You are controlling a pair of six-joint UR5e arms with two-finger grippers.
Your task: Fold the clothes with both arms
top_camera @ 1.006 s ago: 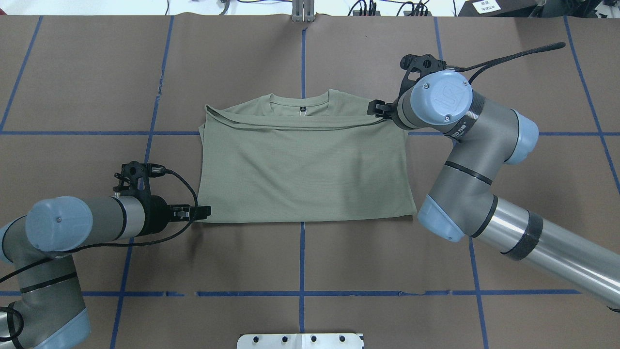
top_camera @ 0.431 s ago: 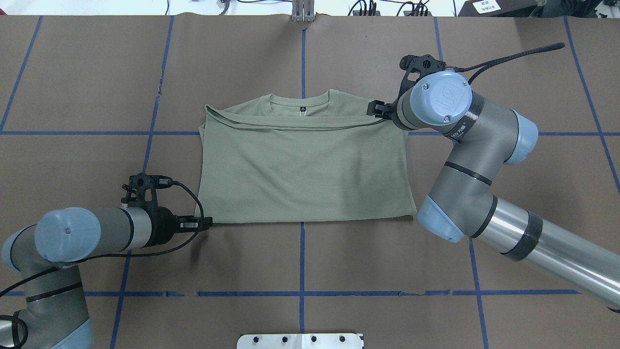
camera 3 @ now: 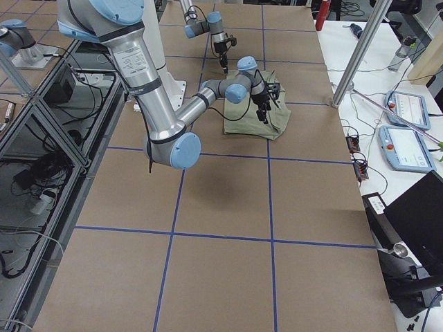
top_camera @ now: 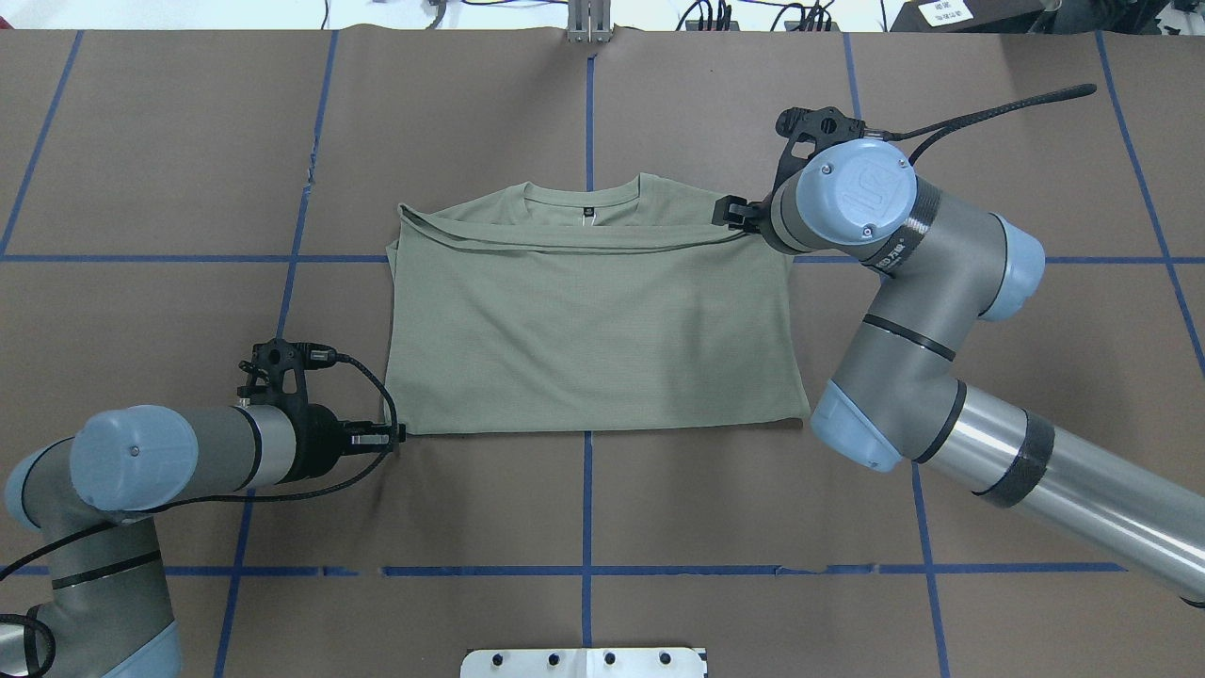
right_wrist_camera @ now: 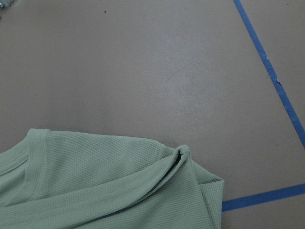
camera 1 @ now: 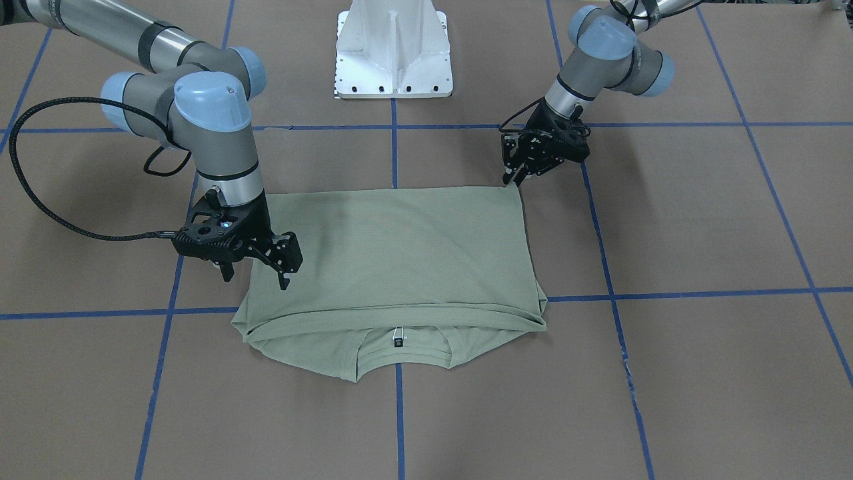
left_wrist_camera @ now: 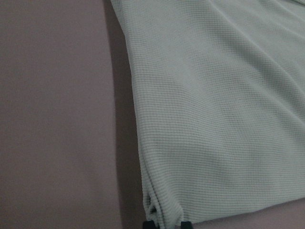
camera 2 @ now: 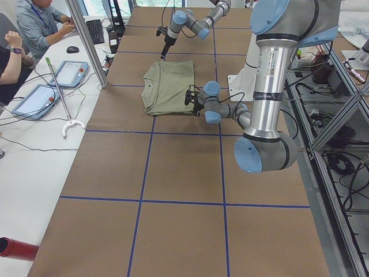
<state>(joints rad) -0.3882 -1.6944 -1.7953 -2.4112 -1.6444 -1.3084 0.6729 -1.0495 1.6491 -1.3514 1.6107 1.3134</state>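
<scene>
You're looking at the brown table (top_camera: 141, 141), gridded with blue tape (top_camera: 588, 499); the folded green shirt (top_camera: 593, 330) is lying flat on it.

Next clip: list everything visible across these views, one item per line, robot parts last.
pale sage-green long-sleeved knit shirt: one, green, folded at table centre, neckline away from the robot.
brown paper table cover: one, brown with a blue tape grid, across the tabletop.
white metal pedestal base: one, white, at the robot's table edge.
seated operators: two, partly in view, at the white side bench.
grey handheld consoles: two, grey, on that bench.
grey-and-silver robot arms: two, either side of the shirt.
left gripper: one, black, jaws closing on the shirt's near corner.
right gripper: one, black, jaws open over the far shoulder corner.
</scene>
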